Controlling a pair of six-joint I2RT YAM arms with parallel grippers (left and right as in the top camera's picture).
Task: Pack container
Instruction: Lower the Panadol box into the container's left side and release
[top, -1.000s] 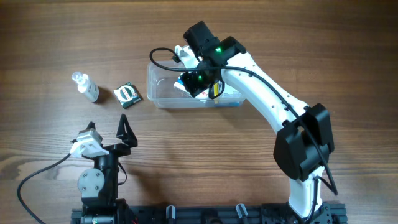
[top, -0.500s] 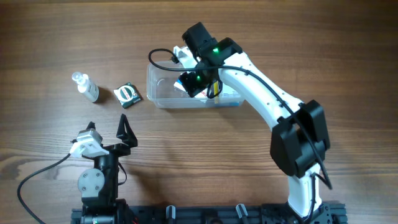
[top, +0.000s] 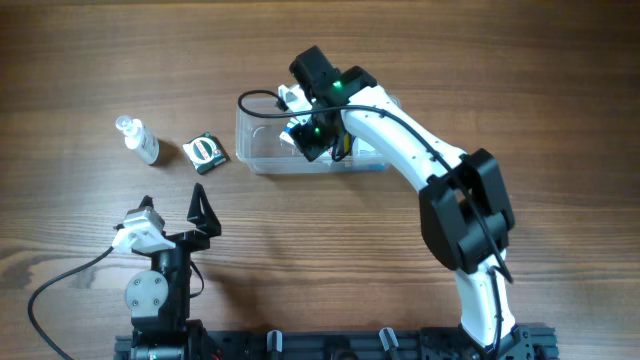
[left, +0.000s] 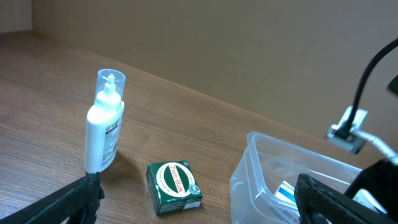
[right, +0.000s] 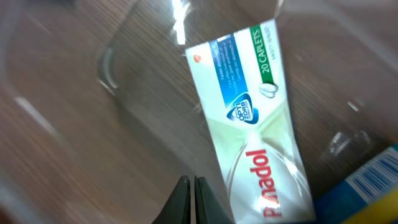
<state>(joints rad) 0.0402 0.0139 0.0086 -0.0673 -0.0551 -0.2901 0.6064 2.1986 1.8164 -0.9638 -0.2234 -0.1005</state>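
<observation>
White-shelled and bent at the elbow, the right arm is stretched from its base at the near right edge across to the container, which is set at the far middle of the wooden table. The right gripper is lowered inside the tub, its dark fingers pressed together with only a hairline slit between them and nothing held. The left arm is folded low at the near left, and the left gripper is pointed away from the base with its fingers spread wide apart.

On the tub floor a white carton is laid at a slant, just ahead of the right fingertips. "Panadol" is printed on it in red, "20 CAPLETS" on a green band, and "OPTIZORB" on a blue one. A blue-and-white pack is seen at the carton's corner; its print cannot be read. Left of the tub a small green box is laid flat, its oval label reading "Zam-Buk", and beyond it a white bottle with a clear cap is stood upright.

Bare tub floor is left on the side towards the green box. Open wood is spread between the left fingers and the two loose items.
</observation>
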